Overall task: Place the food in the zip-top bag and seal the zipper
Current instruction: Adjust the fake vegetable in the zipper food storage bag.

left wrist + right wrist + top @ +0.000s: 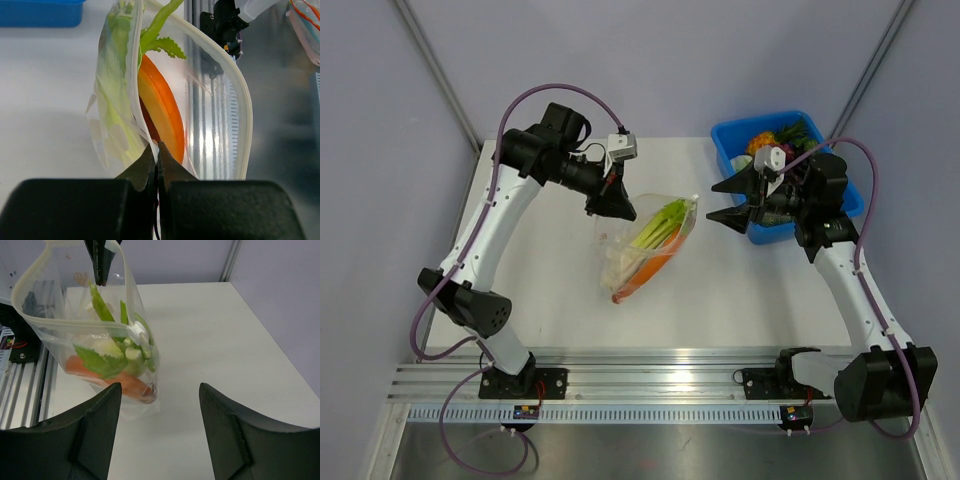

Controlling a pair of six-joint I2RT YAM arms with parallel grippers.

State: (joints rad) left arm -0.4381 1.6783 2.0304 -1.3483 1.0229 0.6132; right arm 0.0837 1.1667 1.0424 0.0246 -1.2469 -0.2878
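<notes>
Food (655, 240) already inside bag (50, 330), mid-table; left gripper (156, 152) pinching the bag's mouth edge, mouth gaping; right gripper (160, 387) spread, empty, near the bag; sealing pending; next, probably: right fingers press the zipper (241, 95) shut along its length.

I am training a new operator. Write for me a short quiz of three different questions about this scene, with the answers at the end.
1. True or false: the left gripper is shut on the rim of the zip-top bag.
2. Fill the gap: the right gripper stands ____ and holds nothing.
3. Where is the leek? A inside the zip-top bag; B in the right gripper; C under the zip-top bag.
Key: 1 true; 2 open; 3 A.
</notes>
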